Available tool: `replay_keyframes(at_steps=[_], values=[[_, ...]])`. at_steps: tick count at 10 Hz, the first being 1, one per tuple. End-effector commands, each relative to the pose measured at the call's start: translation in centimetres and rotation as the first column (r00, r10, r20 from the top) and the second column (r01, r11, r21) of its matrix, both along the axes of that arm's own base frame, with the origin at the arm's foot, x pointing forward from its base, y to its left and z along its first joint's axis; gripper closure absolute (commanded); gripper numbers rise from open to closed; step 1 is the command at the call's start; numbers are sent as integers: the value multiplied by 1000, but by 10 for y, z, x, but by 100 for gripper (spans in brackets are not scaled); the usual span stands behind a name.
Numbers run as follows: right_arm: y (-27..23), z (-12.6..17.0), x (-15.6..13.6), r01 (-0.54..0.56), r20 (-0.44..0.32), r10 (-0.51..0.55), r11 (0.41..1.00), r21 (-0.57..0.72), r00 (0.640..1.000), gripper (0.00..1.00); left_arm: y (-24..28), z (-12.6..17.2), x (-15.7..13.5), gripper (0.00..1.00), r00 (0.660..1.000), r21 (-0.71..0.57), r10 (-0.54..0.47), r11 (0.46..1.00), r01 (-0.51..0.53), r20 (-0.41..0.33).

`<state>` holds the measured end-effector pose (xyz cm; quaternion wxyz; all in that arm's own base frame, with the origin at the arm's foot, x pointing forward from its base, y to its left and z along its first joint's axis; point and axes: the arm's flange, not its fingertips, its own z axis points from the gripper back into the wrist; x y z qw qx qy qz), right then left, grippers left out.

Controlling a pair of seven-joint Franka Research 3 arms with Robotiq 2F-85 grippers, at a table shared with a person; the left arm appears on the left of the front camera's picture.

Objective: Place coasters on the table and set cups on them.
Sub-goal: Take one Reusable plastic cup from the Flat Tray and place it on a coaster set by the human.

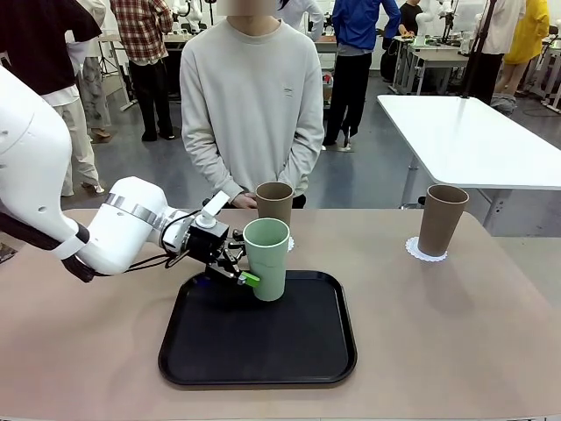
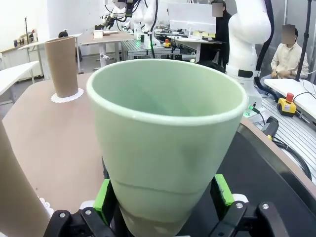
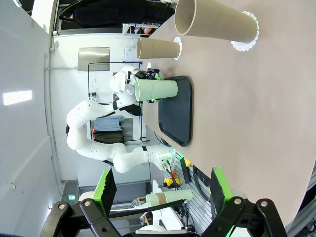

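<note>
A mint green cup (image 1: 266, 259) stands on the far part of the black tray (image 1: 263, 351). My left gripper (image 1: 254, 274) is open, its green pads (image 2: 106, 197) on either side of the cup's (image 2: 163, 148) lower part. One brown cup (image 1: 274, 202) stands on a coaster (image 1: 290, 243) behind the tray. Another brown cup (image 1: 442, 219) sits on a coaster (image 1: 425, 253) at the right of the table (image 1: 438, 333). In the right wrist view my right gripper (image 3: 163, 197) is open and holds nothing, well away from both brown cups (image 3: 217, 24) (image 3: 158, 48).
A person (image 1: 252, 96) stands at the table's far edge, just behind the middle brown cup. A white table (image 1: 473, 132) stands beyond the right corner. The near half of the tray is bare, and bare tabletop lies right of it.
</note>
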<state>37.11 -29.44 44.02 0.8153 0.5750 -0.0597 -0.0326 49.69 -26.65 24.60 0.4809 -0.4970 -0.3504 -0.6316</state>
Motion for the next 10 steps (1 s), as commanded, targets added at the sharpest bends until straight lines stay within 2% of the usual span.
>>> replay_keyframes(at_steps=[1,6,7,8,9,10], values=[[0,0,-1,3,-1,-3,1000,1,1000,0,-12,-2,7,0,1000,13,-21,1000,21,10],[0,0,-1,3,-1,-3,1000,1,1000,0,-29,-2,8,0,999,9,-38,999,38,13],[0,0,-1,3,-1,-3,1000,1,1000,0,-27,-1,8,57,998,-4,-55,998,56,19],[0,0,-1,3,-1,-3,1000,1,1000,0,-24,2,7,57,999,-14,-49,999,50,21],[0,0,-1,3,-1,-3,1000,1,1000,0,-19,6,5,100,999,-20,-42,999,42,24],[0,0,-1,3,-1,-3,1000,1,1000,0,-10,14,0,62,999,-30,-36,999,37,31]])
